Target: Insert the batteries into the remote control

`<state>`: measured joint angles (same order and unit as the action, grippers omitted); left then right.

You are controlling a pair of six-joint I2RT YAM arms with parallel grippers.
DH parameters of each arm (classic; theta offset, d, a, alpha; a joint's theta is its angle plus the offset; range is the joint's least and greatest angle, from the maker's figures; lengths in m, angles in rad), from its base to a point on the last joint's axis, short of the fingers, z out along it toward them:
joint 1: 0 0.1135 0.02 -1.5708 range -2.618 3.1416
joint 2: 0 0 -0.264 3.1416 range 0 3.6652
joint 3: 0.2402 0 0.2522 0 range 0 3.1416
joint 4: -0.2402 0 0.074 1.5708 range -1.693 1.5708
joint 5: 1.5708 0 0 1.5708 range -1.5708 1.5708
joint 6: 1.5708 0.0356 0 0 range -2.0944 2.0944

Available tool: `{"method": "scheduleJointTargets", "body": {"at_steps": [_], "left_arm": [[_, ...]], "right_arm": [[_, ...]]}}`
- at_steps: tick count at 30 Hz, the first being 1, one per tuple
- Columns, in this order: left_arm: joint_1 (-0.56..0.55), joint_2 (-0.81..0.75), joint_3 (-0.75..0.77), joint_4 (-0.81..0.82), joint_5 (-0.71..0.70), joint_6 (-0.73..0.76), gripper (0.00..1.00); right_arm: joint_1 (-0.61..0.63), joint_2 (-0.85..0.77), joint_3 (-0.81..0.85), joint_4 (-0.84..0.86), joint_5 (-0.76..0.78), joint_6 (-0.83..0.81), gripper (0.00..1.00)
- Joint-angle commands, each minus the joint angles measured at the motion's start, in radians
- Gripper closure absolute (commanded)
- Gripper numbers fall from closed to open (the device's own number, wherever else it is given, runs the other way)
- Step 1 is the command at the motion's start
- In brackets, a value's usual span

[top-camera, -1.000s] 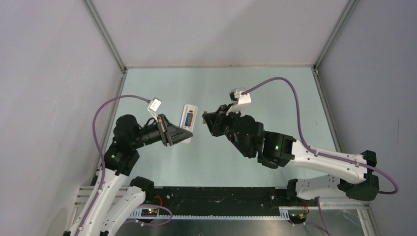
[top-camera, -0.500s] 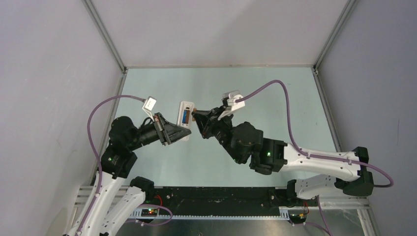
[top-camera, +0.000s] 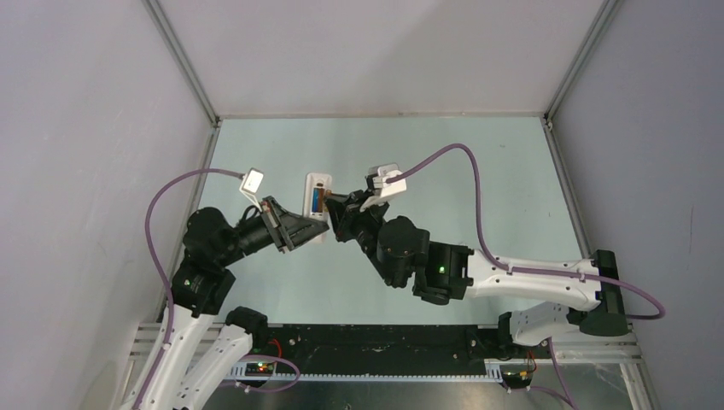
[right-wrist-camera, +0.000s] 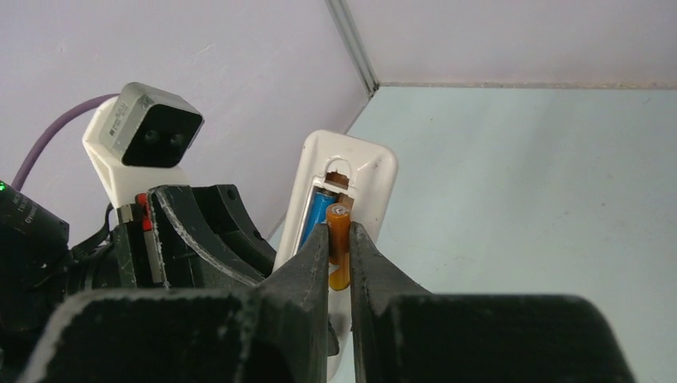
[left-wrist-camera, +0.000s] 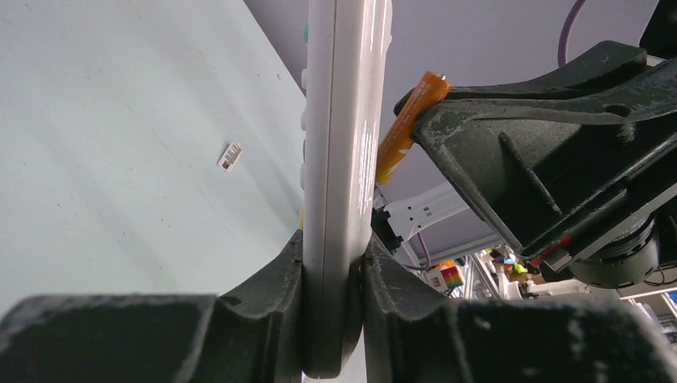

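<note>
My left pincer [left-wrist-camera: 334,255] clamps the remote [right-wrist-camera: 351,171], whose open battery bay [right-wrist-camera: 342,185] holds the blue battery [right-wrist-camera: 319,211]. My right pincer [right-wrist-camera: 339,236] pinches the orange battery [right-wrist-camera: 338,217] just beside that bay.

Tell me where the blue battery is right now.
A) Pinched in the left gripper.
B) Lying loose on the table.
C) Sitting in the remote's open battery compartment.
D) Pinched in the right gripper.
C: the right wrist view shows the blue battery lying inside the open compartment of the remote control, while the right gripper pinches the orange battery just in front of it.
</note>
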<state>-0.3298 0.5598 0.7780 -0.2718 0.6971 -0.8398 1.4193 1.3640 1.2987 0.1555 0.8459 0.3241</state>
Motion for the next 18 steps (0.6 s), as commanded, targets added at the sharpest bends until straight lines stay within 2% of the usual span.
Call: {"method": "scheduleJointTargets", "body": {"at_steps": [1,18], "left_arm": [[-0.004,-0.012,-0.011,0.041,-0.01,-0.021,1.0],[-0.004,-0.018,-0.027,0.042,0.007,-0.06,1.0]], "right_arm": [[0.009,-0.001,0.057,0.072,0.03,0.019,1.0],[0.005,0.064,0.087,0.078,0.058,0.019,1.0]]}}
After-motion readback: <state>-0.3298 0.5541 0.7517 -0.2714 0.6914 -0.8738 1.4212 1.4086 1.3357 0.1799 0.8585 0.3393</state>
